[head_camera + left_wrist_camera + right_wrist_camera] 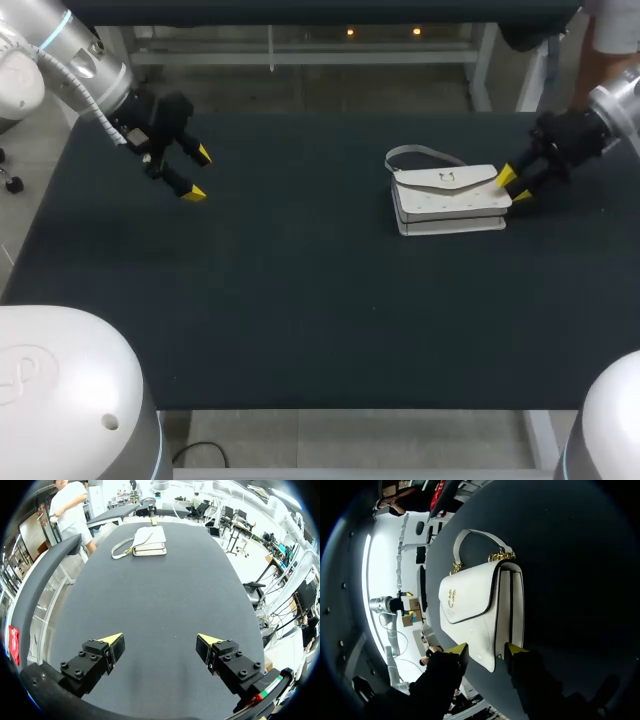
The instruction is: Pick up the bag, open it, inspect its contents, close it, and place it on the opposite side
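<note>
Bag [448, 198]: finished in off-white; the flap is edged with a thin black line and the front panel below it sprinkled with tiny dots. Chain links [501, 556] and clasp [451, 598] are coloured gold. Table [300, 300]: covered in plain matte black. Left hand [199, 173]: black, tipped in bright yellow. Right hand [514, 186]: black. Left arm [60, 50]: silver-white, ringed with pale blue.

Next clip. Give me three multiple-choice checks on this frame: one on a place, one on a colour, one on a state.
1. Where on the table is the bag?
A) beside the right gripper
B) at its left end
C) at the near edge
2. The bag's colour?
A) black
B) white
C) red
3. The left gripper is:
A) shut on the strap
B) out of view
C) open, empty

Answers: 1 A, the right gripper is at the bag's end. 2 B, its body and strap are white. 3 C, tips are apart over bare table.
</note>
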Action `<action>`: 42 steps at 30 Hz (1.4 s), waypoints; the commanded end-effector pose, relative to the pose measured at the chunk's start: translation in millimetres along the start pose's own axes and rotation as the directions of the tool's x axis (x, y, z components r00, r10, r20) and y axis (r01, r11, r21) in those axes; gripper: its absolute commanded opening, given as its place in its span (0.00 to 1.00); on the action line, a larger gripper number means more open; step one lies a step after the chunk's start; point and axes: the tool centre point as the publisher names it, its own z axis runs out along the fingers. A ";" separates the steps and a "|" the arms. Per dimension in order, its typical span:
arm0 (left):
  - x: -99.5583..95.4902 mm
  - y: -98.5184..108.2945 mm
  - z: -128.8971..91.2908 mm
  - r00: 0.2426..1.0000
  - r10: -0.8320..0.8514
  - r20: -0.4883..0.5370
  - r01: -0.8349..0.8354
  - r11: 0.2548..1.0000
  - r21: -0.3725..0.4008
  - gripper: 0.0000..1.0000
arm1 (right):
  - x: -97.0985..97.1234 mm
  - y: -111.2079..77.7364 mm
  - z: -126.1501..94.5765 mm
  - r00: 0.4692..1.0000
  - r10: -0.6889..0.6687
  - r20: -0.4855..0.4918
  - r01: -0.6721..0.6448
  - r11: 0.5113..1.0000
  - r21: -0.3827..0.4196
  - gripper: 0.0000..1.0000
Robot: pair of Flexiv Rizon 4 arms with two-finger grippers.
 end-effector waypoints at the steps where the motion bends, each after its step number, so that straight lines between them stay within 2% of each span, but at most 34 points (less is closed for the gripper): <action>1: -0.2 0.3 0.7 1.000 0.000 0.001 0.000 1.000 0.002 1.00 | 1.7 -4.0 6.4 1.000 0.006 0.015 -0.005 0.998 -0.065 0.45; 5: -0.2 0.3 0.7 1.000 0.000 0.001 0.000 1.000 0.002 1.00 | 0.7 -2.4 7.8 1.000 0.012 0.010 -0.011 0.997 -0.078 0.42; 8: -0.2 0.3 0.7 1.000 0.000 0.001 0.000 1.000 0.002 1.00 | 1.0 -1.2 8.4 1.000 0.018 0.013 -0.017 0.995 -0.097 0.37; 10: -0.2 0.3 0.7 1.000 0.000 0.001 0.000 1.000 0.002 1.00 | 0.8 -0.3 9.1 1.000 0.021 0.006 -0.020 0.994 -0.108 0.27; 11: -0.2 0.3 0.7 1.000 0.000 0.001 0.000 1.000 0.002 1.00 | 0.5 0.2 10.2 1.000 0.023 0.004 -0.022 0.994 -0.109 0.19; 12: -0.2 0.3 0.7 1.000 0.000 0.001 0.000 1.000 0.002 1.00 | 0.6 0.5 11.6 1.000 0.023 0.003 -0.023 0.994 -0.109 0.02; 13: -0.2 0.3 0.7 1.000 0.000 0.001 0.000 1.000 0.002 1.00 | 1.0 0.4 13.0 1.000 0.024 0.001 -0.024 0.993 -0.112 0.00; 23: -0.2 0.3 0.7 1.000 0.000 0.001 0.000 1.000 0.002 1.00 | 15.8 -0.7 25.3 1.000 -0.017 -0.008 0.016 0.995 -0.094 0.00; 30: -0.2 0.3 0.7 1.000 0.000 0.001 0.000 1.000 0.002 1.00 | 28.5 0.1 44.2 0.998 -0.048 -0.032 0.046 0.997 -0.055 0.00; 38: -0.2 0.3 0.7 1.000 0.000 0.001 0.000 1.000 0.002 1.00 | 29.9 4.0 55.6 0.999 -0.034 -0.032 0.032 0.998 -0.053 0.00; 39: -0.2 0.3 0.7 1.000 0.000 0.001 0.000 1.000 0.002 1.00 | 29.4 4.8 55.7 0.999 -0.027 -0.029 0.026 0.998 -0.052 0.12; 40: -0.2 0.3 0.7 1.000 0.000 0.001 0.000 1.000 0.002 1.00 | 29.2 5.5 55.7 0.999 -0.027 -0.029 0.025 0.998 -0.052 0.34; 41: -0.2 0.3 0.7 1.000 0.000 0.001 0.000 1.000 0.002 1.00 | 29.2 6.2 55.8 0.999 -0.026 -0.028 0.024 0.998 -0.051 0.38; 42: -0.2 0.3 0.7 1.000 0.000 0.001 0.000 1.000 0.002 1.00 | 29.4 6.8 55.8 0.999 -0.024 -0.025 0.022 0.998 -0.050 0.38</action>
